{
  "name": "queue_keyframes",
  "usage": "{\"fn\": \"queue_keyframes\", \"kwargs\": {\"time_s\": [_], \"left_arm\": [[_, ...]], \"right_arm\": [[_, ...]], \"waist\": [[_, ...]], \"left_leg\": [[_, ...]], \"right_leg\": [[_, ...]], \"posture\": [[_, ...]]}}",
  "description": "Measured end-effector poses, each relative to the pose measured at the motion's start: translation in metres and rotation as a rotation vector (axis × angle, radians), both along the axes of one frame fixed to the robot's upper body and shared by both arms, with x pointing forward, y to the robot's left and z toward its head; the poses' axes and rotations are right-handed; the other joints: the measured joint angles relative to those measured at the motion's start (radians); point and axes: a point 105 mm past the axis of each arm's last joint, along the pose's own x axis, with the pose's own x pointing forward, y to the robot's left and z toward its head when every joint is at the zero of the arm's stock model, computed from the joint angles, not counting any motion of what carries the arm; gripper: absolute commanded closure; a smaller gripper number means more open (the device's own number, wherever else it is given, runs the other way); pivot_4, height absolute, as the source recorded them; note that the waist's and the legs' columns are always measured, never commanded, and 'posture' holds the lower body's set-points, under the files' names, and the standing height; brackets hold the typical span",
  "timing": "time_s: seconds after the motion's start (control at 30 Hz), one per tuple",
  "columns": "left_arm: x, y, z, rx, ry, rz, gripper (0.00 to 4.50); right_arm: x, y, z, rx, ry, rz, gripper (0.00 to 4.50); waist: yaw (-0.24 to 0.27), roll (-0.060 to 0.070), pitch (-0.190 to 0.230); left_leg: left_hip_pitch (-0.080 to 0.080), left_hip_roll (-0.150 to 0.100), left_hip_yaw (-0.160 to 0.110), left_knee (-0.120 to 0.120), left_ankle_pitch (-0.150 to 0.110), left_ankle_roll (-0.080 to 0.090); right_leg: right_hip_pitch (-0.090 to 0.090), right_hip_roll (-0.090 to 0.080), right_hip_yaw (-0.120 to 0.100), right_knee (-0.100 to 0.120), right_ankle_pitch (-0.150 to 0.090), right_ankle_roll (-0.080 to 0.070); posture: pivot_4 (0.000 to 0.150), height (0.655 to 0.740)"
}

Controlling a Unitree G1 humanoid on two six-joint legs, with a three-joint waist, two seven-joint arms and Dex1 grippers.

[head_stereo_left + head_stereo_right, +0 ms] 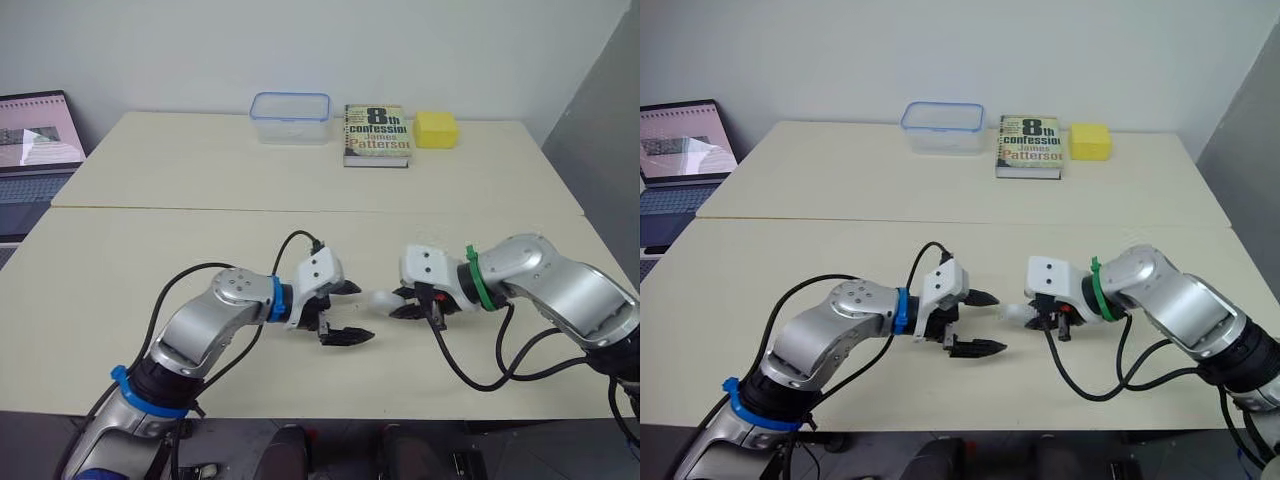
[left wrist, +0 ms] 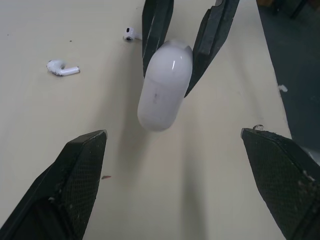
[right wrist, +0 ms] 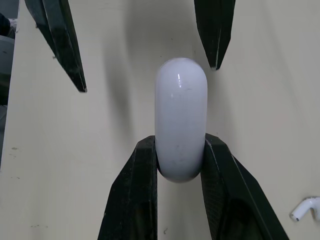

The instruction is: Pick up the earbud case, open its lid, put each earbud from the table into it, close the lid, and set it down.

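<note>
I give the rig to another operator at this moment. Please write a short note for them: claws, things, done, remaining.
Right claw: shut on the earbud case, holding it above the table; lid looks closed.
Left claw: open, empty, pointed at the case.
First earbud and second earbud lie loose on the table.
Done: case picked up.
Left: open lid, put in both earbuds, close lid, set down.

there was one case (image 3: 181, 115). there were two earbuds: one earbud (image 2: 62, 68) and another earbud (image 2: 131, 33). there were two grippers, the left gripper (image 1: 352, 312) and the right gripper (image 1: 403, 301). there were two tables, a front table (image 1: 150, 300) and a back table (image 1: 200, 170). there was one box (image 1: 290, 117), one book (image 1: 377, 134), one yellow block (image 1: 436, 129) and one laptop (image 1: 35, 150).
</note>
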Motion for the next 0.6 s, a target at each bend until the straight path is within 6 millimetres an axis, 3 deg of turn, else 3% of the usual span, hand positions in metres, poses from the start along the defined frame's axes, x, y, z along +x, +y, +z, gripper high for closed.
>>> {"fn": "queue_keyframes", "kwargs": {"time_s": [0.53,0.6], "left_arm": [[0.0081,-0.0058,-0.0008,-0.021,-0.056,-0.024,0.00],[0.0071,-0.0063,-0.0010,-0.022,-0.051,-0.034,0.38]], "right_arm": [[-0.0042,0.0064,0.0017,-0.015,0.017,0.027,3.74],[-0.0047,0.0071,0.0021,-0.015,0.016,0.031,3.74]], "waist": [[0.001,0.000,0.000],[0.001,0.000,0.000]], "left_leg": [[0.000,0.000,0.000,0.001,0.000,0.000],[0.000,0.000,0.000,0.001,0.000,0.000]], "right_leg": [[0.000,0.000,0.000,0.001,0.000,0.000],[0.000,0.000,0.000,0.001,0.000,0.000]], "posture": [[0.150,0.7377],[0.150,0.7377]]}}
